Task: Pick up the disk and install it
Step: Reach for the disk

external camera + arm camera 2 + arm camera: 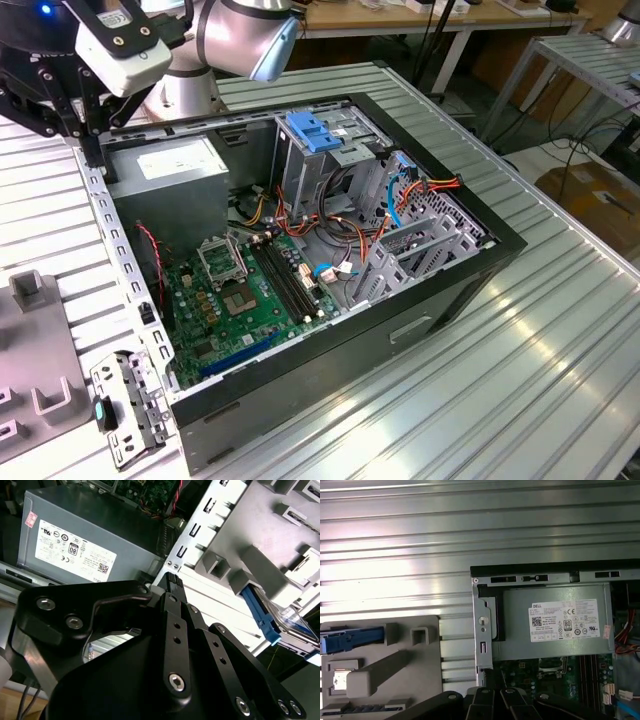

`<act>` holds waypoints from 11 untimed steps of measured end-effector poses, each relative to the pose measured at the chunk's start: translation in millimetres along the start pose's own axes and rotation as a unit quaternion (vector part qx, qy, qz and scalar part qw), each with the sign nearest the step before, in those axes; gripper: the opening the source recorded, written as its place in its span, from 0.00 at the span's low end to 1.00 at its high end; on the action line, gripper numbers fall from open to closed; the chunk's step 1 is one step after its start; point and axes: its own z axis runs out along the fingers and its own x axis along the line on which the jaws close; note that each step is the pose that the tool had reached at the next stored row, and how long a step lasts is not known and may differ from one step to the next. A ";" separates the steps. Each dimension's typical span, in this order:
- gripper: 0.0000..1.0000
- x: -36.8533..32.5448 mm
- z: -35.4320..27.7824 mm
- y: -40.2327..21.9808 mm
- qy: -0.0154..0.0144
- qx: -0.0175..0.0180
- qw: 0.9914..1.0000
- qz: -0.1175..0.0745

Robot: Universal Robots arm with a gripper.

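Exterior view: the gripper (80, 125) hangs from the arm at the far corner of the open case (480, 250) on the exterior view's left, above the power supply (165, 160). The grey fixture (40, 400) lies outside the case, further to that view's left. The step in hand is judged to be the approach to the pick. It would be done well by clearing the case wall before crossing to the fixture.

Second wrist view: the disk (295, 622) rests in the fixture (260, 540), its blue rail (260, 615) towards the camera. It is well apart from the gripper (172, 595), which has no hold of it. The jaws are shut. The grip should sit square to the rails and clear of the fixture's raised blocks.

First wrist view: the wrist points down over the case edge, between the power supply (555, 620) and the fixture (420, 680). A blue rail (352, 637) marks the disk's place.
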 end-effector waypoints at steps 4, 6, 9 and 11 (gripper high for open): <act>0.11 2.3 -0.1 -0.2 0.000 0.000 1.000 0.000; 0.11 3.3 -0.1 -0.2 0.000 0.000 1.000 0.000; 0.11 5.3 -0.2 -0.4 0.000 0.000 1.000 0.000; 0.11 6.4 -0.2 -0.5 0.000 0.000 1.000 0.000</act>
